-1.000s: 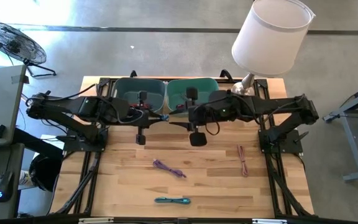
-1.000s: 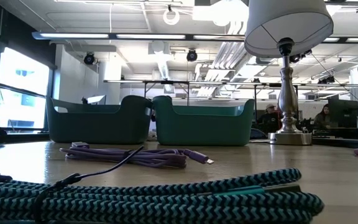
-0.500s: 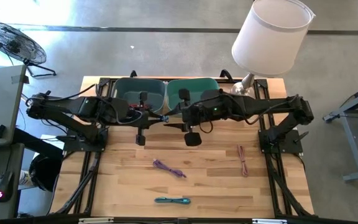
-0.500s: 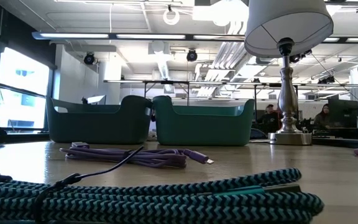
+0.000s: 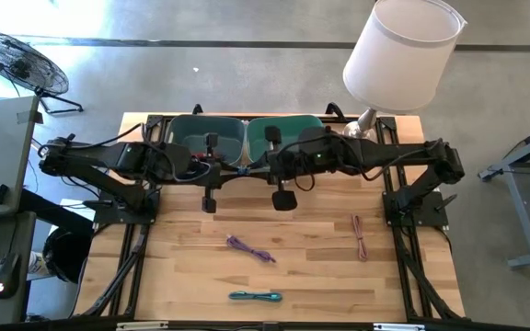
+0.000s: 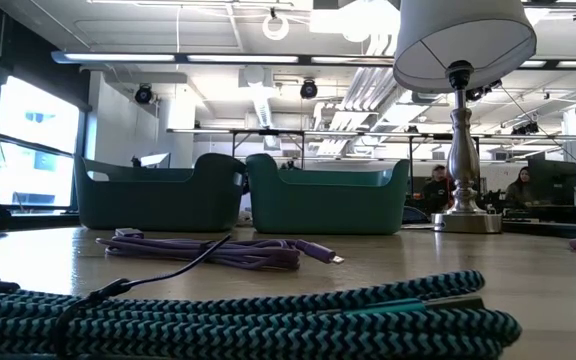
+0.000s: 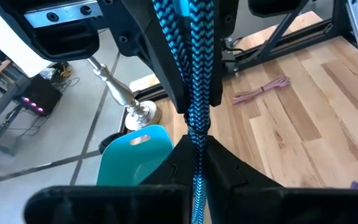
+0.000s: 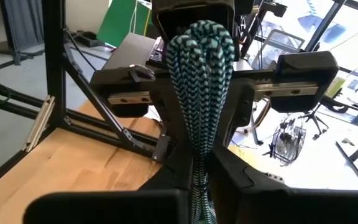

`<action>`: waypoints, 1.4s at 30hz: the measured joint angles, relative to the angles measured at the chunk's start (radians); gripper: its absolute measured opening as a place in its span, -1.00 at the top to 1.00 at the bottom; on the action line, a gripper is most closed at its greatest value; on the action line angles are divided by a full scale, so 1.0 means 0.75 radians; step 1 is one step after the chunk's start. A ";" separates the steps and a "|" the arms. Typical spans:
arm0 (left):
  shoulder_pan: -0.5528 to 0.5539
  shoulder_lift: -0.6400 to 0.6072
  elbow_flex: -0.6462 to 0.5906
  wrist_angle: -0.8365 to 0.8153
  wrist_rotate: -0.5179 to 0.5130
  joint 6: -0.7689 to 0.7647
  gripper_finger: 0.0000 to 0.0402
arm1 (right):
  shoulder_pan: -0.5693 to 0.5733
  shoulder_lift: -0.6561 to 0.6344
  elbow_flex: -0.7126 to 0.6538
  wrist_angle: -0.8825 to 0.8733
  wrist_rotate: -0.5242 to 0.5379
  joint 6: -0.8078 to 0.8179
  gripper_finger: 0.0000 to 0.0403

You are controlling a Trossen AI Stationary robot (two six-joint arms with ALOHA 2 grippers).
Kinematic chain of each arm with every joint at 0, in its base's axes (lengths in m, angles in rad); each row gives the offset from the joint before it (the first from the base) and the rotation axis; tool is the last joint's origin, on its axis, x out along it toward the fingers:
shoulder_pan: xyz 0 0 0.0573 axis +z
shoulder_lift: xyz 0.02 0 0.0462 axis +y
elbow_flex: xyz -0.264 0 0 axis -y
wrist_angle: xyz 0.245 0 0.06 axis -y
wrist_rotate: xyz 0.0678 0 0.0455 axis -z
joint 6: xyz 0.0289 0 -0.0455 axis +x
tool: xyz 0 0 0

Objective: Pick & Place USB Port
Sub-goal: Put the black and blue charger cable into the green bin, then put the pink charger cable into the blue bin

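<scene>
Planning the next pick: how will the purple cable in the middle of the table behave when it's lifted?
The purple cable is probably floppy: it lies as a loose, kinked bundle, so its ends would likely droop and swing. It looks thin and light, so lifting should take little effort. Its plug end sticks out of the bundle in the low view, so it might snag or drag.

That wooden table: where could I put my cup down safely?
Bare wood lies between the purple cable and the pink cable, and left of the teal cable. It is crowded by the bins, where both hands meet over a blue cable.
</scene>
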 joint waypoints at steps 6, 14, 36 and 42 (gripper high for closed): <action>-0.002 0.000 0.000 0.002 -0.086 0.001 0.64 | -0.001 -0.016 0.000 -0.031 0.012 -0.043 0.92; -0.002 -0.082 0.030 -0.407 -0.267 -0.015 0.41 | -0.056 -0.063 0.001 -0.362 0.299 -0.014 0.92; -0.001 -0.112 0.033 -1.198 -0.378 -0.072 0.39 | -0.596 0.104 0.000 -0.983 0.105 0.222 0.08; -0.001 -0.107 -0.023 -1.220 -0.333 -0.070 0.39 | -0.560 0.078 0.000 -1.184 -0.124 0.289 -0.31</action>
